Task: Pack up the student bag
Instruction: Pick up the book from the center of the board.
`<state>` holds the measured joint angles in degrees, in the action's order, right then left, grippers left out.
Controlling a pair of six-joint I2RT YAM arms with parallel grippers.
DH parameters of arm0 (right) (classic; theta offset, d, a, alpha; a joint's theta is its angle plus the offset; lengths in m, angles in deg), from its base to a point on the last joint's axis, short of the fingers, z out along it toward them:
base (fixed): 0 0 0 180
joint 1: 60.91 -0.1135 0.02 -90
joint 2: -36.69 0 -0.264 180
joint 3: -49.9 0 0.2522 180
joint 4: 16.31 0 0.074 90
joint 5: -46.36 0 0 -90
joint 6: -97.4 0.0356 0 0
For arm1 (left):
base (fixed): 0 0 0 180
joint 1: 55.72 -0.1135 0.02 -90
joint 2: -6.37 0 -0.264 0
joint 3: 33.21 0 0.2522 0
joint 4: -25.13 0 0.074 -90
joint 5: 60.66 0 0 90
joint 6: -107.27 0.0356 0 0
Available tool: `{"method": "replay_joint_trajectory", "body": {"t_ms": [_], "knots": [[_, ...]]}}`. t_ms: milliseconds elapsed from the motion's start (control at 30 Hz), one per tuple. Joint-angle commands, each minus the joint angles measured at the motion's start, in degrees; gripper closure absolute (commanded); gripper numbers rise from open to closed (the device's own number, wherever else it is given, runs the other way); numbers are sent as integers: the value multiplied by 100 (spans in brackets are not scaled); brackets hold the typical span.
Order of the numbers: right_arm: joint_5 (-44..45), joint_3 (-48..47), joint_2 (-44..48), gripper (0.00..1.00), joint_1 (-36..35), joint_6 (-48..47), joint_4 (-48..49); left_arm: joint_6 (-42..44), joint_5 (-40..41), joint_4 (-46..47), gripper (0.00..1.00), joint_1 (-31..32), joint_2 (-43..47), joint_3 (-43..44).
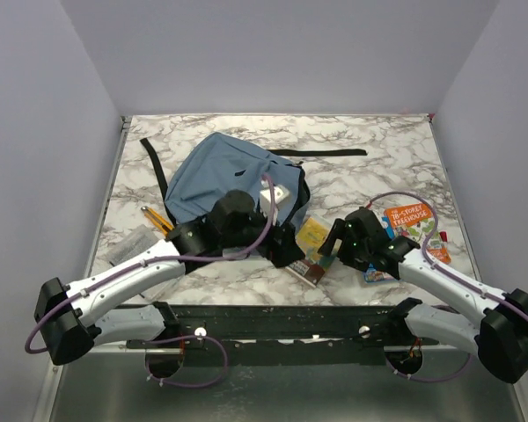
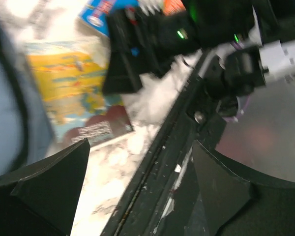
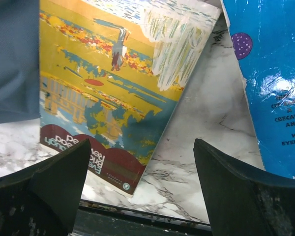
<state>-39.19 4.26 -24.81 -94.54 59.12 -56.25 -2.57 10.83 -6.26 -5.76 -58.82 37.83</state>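
While the student bag (image 1: 220, 176) lies flat at centre of the top view on the marble table (image 1: 370, 176), no book can be seen inside it.

Left claw (image 2: 140, 147): fingers wide, nothing between them, at the bag's lower right edge.

Right claw (image 3: 141, 147): also wide and empty, hovering over the yellow picture book (image 3: 103, 98).

That book meets the bag fabric at upper left of the right wrist view; under it or beside it, cannot tell.

Blue book (image 3: 270, 73) and Treehouse book (image 1: 411, 220) lie out at right, pencils (image 1: 156, 217) at left.

Judgement: bag contents hidden, so progress uncertain; at least three books and the pencils are left to pack.
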Motion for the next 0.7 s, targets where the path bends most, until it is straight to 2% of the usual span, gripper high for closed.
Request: {"method": "replay_joint_trajectory", "body": {"t_ms": [0,100,133,200,400,667], "knots": [[122,416,548,10,77,650,527,-106,853,1858,12,1102,291,-1218],[167,861,972,9,154,859,905,-281,1346,2396,16,1315,91,-1524],[135,961,1064,9,176,886,1045,-304,1512,2415,20,1315,-76,-1523],[75,1107,1222,9,210,928,1252,-233,1926,2105,32,1315,-456,-1316],[-114,1428,1410,10,323,1039,1706,-30,2572,1396,55,1315,-1507,-782],[-403,1658,974,12,480,1057,2210,-254,3261,188,69,1272,-2915,135]]}}
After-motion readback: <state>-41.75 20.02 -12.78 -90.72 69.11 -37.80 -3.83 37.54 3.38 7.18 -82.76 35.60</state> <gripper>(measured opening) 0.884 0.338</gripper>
